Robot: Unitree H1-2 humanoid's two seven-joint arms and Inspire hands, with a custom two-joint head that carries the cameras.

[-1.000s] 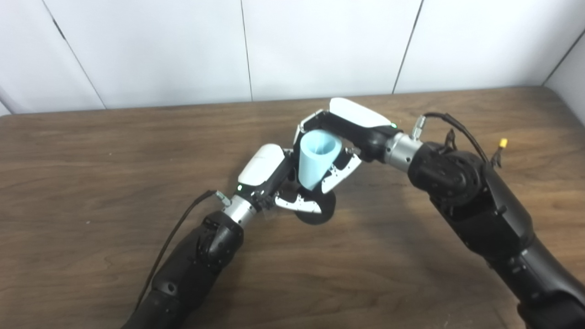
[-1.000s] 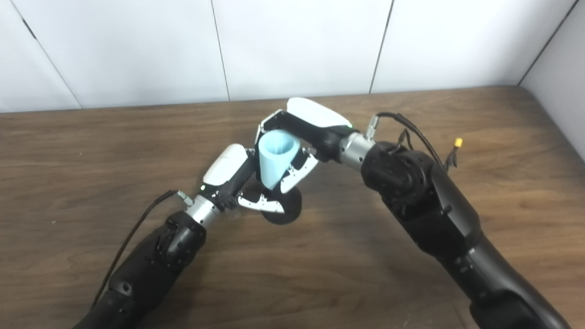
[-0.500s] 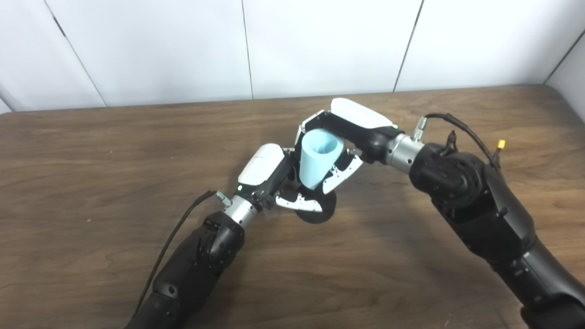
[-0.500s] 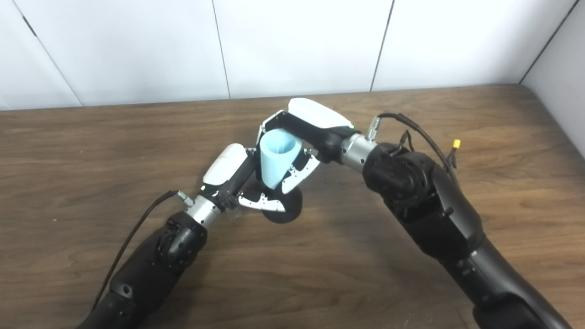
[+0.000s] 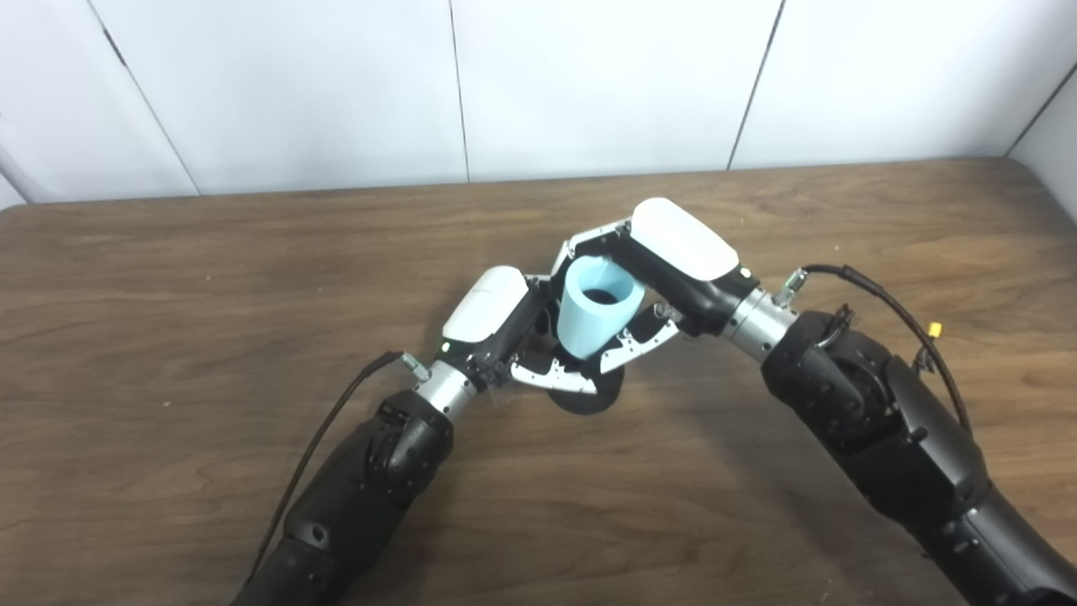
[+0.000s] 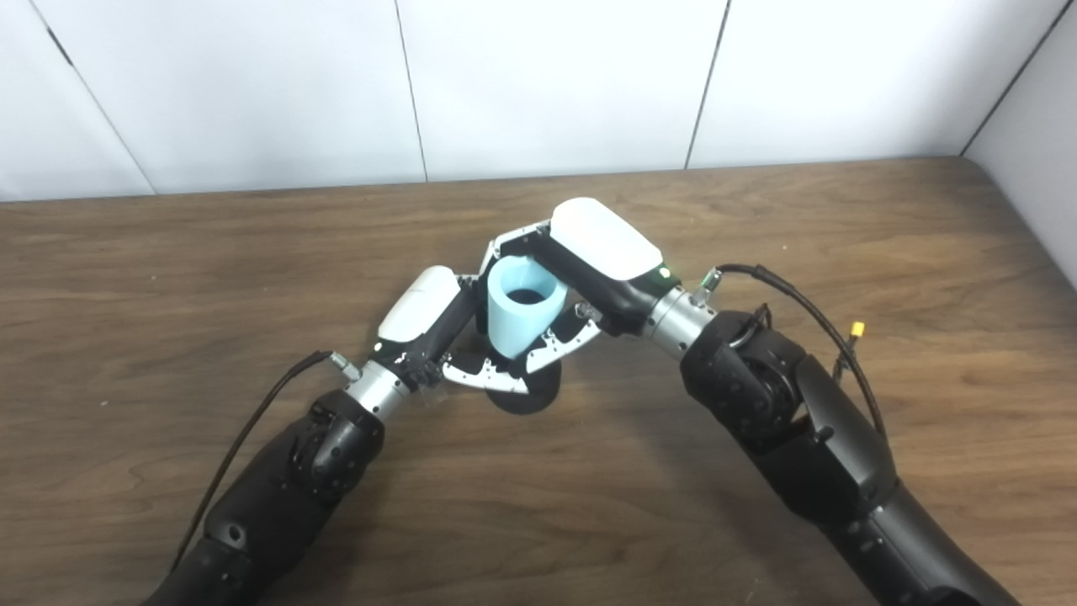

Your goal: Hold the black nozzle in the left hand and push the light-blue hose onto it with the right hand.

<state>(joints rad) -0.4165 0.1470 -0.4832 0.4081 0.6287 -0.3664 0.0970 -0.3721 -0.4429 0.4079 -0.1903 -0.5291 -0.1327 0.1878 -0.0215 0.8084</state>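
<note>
Light-blue hose [image 5: 596, 313] is seen in the left eye view as a short tapered sleeve held upright above the middle of the wooden tabletop [image 5: 168, 286], its wide open mouth turned upward and a dark interior visible inside. It is enclosed by the fingers of the right hand [image 5: 665, 269], which is closed around it from the far side. The left hand [image 5: 517, 332] is met directly beside it, its fingers curled under the narrow lower end of the hose. The black nozzle [image 5: 589, 400] is shown only as a dark rounded base below those fingers, close to the tabletop; whether it rests on the wood cannot be told.

In the right eye view the same arrangement is given from slightly further right. The hose [image 6: 523, 316] is gripped by the right hand [image 6: 589, 265], and its lower end is hidden among the fingers of the left hand [image 6: 454, 332], which are wrapped about the nozzle [image 6: 523, 397]. How far the hose is seated on the nozzle cannot be judged.
</note>
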